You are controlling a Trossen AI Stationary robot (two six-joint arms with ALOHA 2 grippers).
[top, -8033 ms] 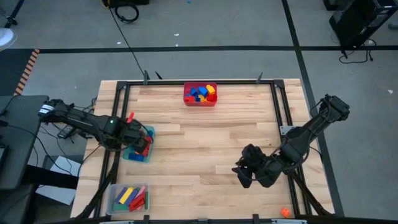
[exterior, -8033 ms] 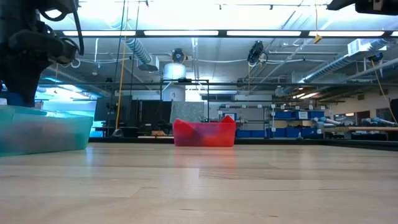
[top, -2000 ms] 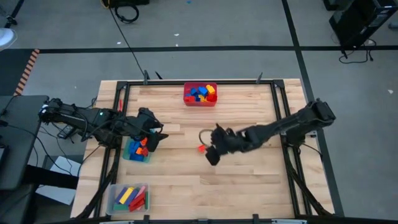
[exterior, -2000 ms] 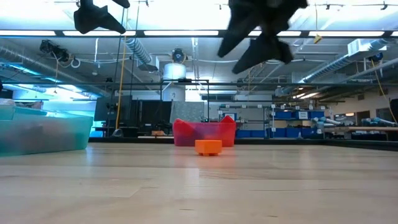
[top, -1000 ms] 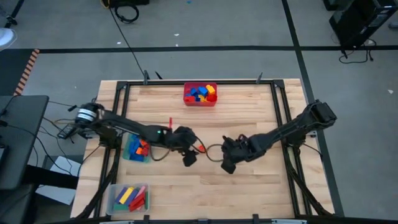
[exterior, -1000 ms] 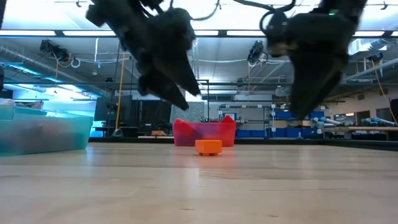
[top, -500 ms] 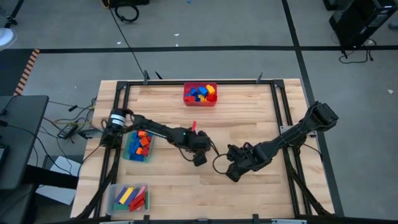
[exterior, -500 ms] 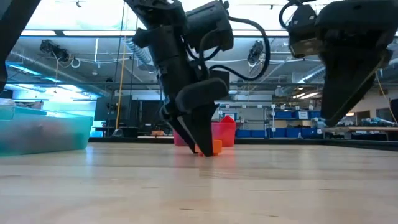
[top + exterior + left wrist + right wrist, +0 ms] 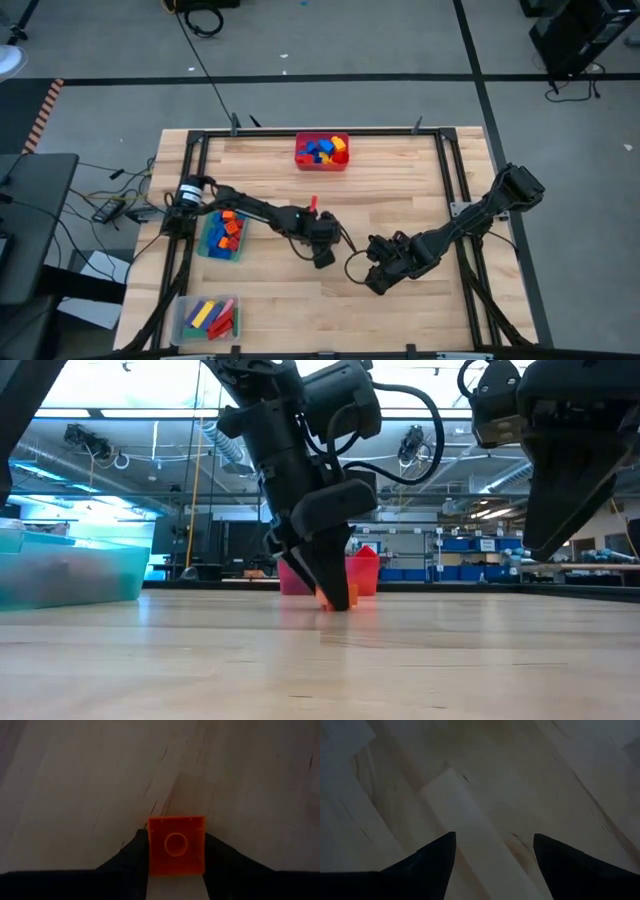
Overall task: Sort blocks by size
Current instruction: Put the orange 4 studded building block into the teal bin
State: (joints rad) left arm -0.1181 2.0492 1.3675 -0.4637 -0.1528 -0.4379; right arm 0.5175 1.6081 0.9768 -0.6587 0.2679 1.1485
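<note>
Wooden table [image 9: 400,190]; orange block [image 9: 176,845] clamped between left gripper [image 9: 176,857] fingers.

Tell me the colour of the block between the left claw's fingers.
Orange block, shown best in the left wrist view.

Overhead and tabletop-level views share the table [image 9: 400,180]; both wrist cameras face its wood closely.

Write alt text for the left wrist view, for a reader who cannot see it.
A small orange block with a round socket in its face sits on the pale wooden table, framed on both sides by the left gripper's two dark fingers, which press against its sides. Nothing else lies on the wood in this view.
</note>
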